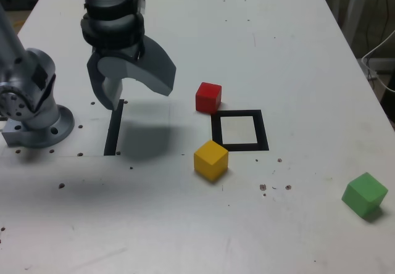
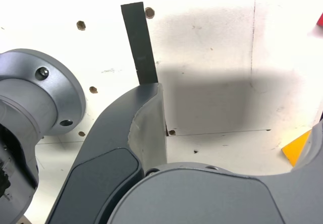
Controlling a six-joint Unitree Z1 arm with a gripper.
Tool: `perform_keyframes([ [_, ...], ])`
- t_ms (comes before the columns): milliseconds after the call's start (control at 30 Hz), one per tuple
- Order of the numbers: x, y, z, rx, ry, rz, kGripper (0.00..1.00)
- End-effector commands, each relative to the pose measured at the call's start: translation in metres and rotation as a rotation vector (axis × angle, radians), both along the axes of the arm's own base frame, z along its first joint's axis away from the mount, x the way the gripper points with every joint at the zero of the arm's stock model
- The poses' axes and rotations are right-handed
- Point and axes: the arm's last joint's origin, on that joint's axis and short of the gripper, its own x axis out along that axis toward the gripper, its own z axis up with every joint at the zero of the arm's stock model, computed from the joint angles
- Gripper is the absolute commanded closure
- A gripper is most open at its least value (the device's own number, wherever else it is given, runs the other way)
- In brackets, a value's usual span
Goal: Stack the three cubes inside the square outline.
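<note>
Gripper [image 1: 133,92] pointed downward, jaws spread wide, nothing between them.

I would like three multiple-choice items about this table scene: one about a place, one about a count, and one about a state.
1. In the exterior view, which small matte cube lies farthest to the right?
A. red cube
B. yellow cube
C. green cube

2. How many cubes are inside the flat black square outline with a white centre?
A. none
B. one
C. two

3. How is the grey pincer of the arm?
A. shut on a cube
B. open and holding nothing
C. shut and holding nothing

Key: 1 C, the green cube sits far right of the red cube and yellow cube. 2 A, the square outline has a bare white centre. 3 B, the pincer hangs with jaws spread over the black strip, nothing between them.
</note>
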Motion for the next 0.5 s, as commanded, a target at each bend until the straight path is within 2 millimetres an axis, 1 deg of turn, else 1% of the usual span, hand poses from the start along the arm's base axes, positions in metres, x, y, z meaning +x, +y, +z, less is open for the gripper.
perform_keyframes([
  [0,-0.003,0.0,0.0,0.0,0.01,0.002,0.01],
  [233,-0.009,0.001,0.004,0.021,0.085,-0.004,0.01],
  [333,-0.006,0.002,0.009,0.038,0.081,-0.019,0.01],
  [467,0.003,0.006,0.017,0.087,0.045,-0.028,0.01],
])
